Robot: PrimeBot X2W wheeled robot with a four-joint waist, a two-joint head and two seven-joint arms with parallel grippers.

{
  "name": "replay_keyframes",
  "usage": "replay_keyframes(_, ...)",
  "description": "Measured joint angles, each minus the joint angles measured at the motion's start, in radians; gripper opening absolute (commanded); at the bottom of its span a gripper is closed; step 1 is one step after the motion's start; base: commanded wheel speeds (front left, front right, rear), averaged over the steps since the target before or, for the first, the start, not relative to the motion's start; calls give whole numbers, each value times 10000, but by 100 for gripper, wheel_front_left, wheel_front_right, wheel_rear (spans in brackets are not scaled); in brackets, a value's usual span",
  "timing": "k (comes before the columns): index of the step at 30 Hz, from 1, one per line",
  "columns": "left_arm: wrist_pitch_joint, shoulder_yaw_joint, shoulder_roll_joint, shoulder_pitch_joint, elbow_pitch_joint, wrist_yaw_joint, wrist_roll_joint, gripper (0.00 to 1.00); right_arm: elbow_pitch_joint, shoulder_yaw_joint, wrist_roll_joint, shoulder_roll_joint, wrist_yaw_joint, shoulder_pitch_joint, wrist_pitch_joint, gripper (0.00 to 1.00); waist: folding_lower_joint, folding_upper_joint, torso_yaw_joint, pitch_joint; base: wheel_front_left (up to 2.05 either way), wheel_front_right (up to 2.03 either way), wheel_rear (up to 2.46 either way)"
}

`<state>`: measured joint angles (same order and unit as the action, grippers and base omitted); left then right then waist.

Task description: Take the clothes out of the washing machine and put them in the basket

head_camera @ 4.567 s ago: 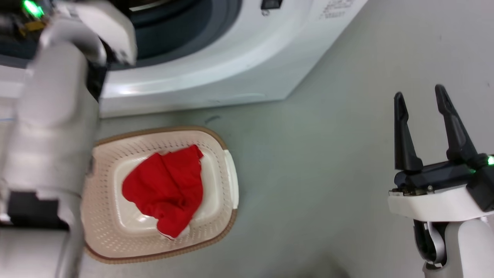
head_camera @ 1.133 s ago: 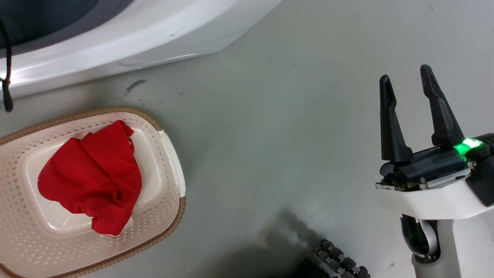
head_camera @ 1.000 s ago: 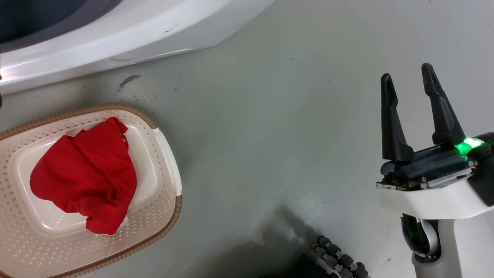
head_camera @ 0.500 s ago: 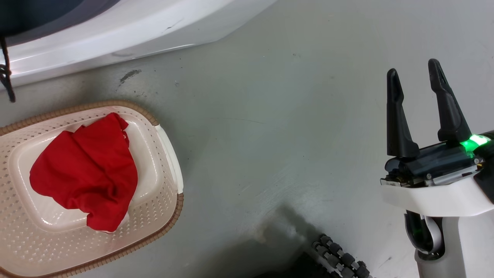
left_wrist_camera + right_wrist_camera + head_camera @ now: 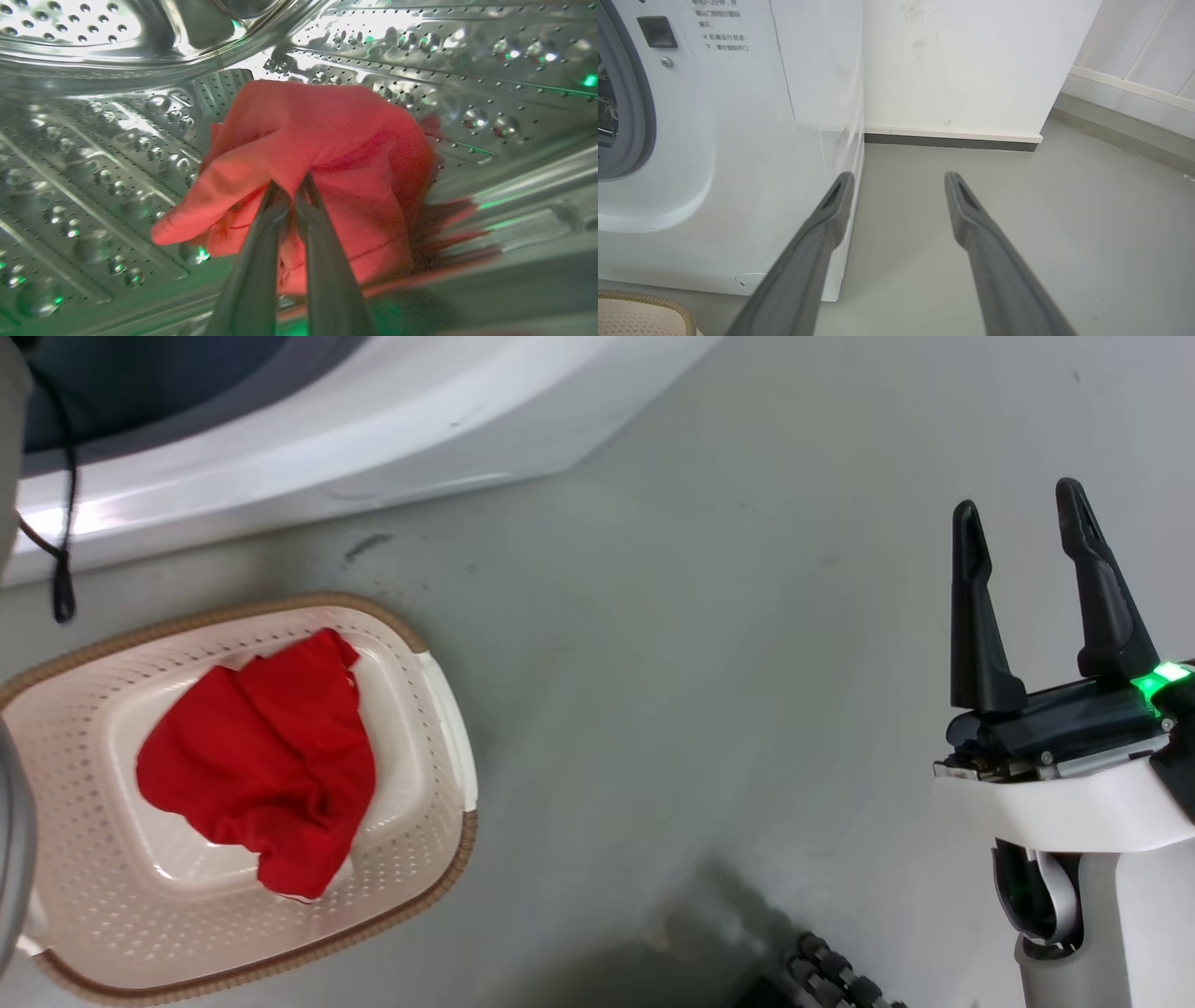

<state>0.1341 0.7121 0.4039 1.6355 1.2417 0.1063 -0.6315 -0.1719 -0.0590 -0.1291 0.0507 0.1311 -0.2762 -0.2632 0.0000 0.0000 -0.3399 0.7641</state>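
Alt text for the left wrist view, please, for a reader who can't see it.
The left gripper, fingers pinched together, holds a red garment inside the washing machine's perforated steel drum.

Two red garments in all: one red garment (image 5: 257,770) in the basket (image 5: 401,868), and a second garment (image 5: 336,140) in the drum (image 5: 93,140), which through the blur looks like a single piece. One basket, one washing machine (image 5: 373,429), one drum. Two pincers: left pincer (image 5: 289,184), right pincer (image 5: 1018,497).
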Motion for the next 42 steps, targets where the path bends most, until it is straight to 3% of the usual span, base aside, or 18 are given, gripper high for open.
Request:
replay_keyframes(14,-1871,408,-439,-2551,-715,221,-627,0,314,-27,721,-4,0,542,-2,100,0,0,987,-1703,0,0,0)
replay_keyframes(22,-3277,991,-198,-4876,-1732,226,-1143,0,550,44,1028,-4,0,1143,-2,100,-1,0,1428,-3058,0,0,0)
replay_keyframes(29,-3850,1078,-121,-6267,-2675,222,-1381,0,744,153,1223,-4,0,1874,0,100,-1,0,1788,-4176,0,0,0)
replay_keyframes(34,-3940,874,19,-7276,-3795,-136,-1231,0,834,138,1296,-6,0,2315,-2,100,-2,0,2056,-4964,0,0,0)
replay_keyframes(42,-3956,186,627,-9175,-6778,-1154,-729,0,968,159,1310,-4,0,2974,-2,100,-2,0,2453,-6122,0,0,0)
